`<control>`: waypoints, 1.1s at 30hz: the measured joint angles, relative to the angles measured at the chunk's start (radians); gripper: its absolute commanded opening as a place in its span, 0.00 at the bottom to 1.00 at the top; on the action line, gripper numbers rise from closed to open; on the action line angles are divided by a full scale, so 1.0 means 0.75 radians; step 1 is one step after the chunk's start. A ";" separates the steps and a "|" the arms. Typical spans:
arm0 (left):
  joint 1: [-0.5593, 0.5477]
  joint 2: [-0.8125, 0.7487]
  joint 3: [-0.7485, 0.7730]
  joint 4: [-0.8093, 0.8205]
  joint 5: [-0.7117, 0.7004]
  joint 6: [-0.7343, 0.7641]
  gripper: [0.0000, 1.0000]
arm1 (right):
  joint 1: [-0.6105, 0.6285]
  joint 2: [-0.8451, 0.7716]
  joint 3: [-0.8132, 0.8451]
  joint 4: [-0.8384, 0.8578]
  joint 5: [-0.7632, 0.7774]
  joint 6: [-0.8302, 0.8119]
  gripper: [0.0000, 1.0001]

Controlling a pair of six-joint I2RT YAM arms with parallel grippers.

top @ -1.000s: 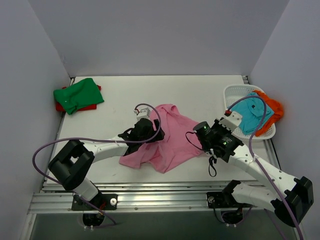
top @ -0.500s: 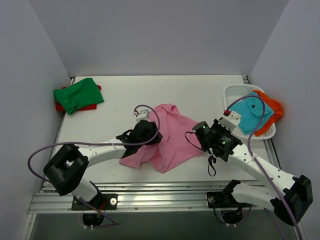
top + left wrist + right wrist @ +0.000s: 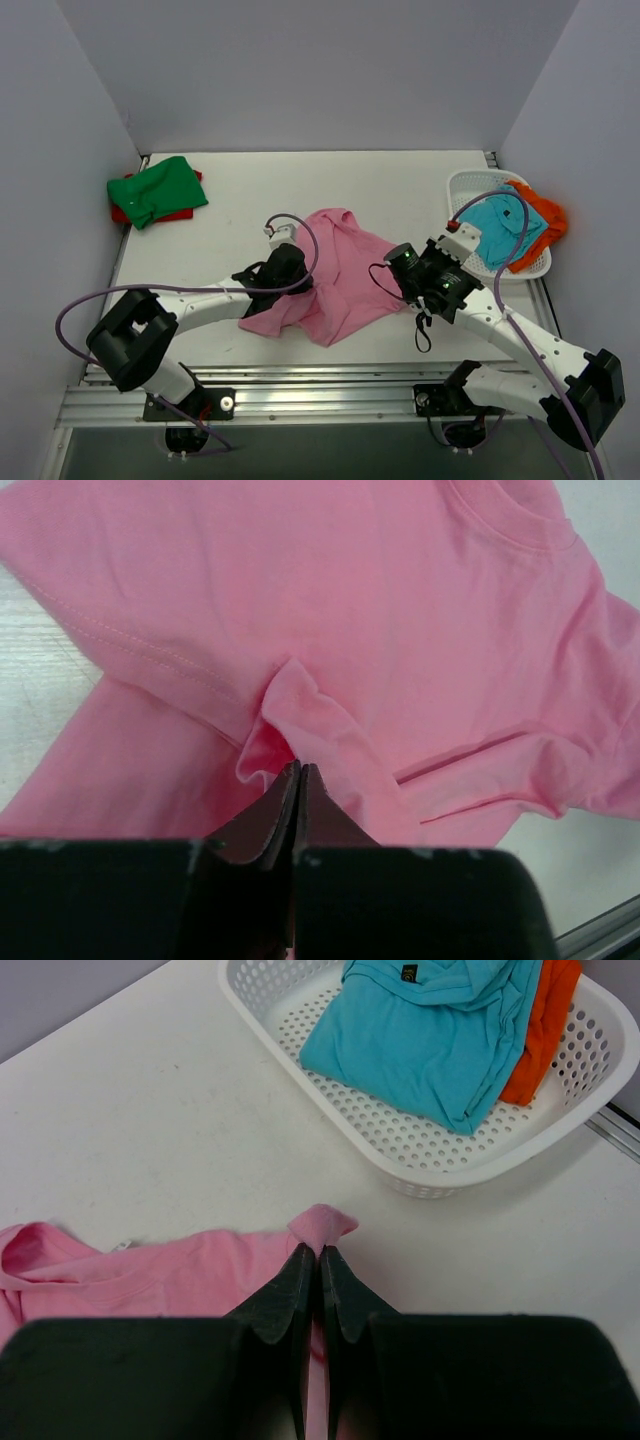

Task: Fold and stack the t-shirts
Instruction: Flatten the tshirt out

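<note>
Pink t-shirt: lay crumpled on counter, clamped at a fold by left tool, at an edge by right tool. Risked slipping free of such thin pinches if stretched sharply.

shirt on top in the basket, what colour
The shirt is teal; the right wrist view shows it best.

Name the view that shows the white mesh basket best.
Right wrist: the basket is close, with its holes, rim, and the teal t-shirt and orange t-shirt inside all clear. Top external shows the basket small and far. Left wrist misses it.
</note>
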 measured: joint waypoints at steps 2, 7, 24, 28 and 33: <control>0.000 -0.005 0.000 -0.022 -0.016 0.006 0.02 | 0.000 0.002 0.000 -0.002 0.001 0.005 0.00; 0.000 -0.149 0.002 -0.192 -0.096 0.044 0.02 | 0.000 -0.001 0.001 -0.035 0.001 0.029 0.00; 0.000 -1.045 0.166 -0.825 -0.523 0.198 0.02 | 0.006 -0.226 0.309 -0.262 0.056 0.040 0.00; -0.011 -1.179 0.212 -0.936 -0.605 0.222 0.02 | 0.011 -0.291 0.418 -0.300 0.079 0.021 0.00; -0.018 -1.305 0.293 -0.958 -0.662 0.257 0.02 | 0.012 -0.467 0.497 -0.203 0.080 -0.122 0.00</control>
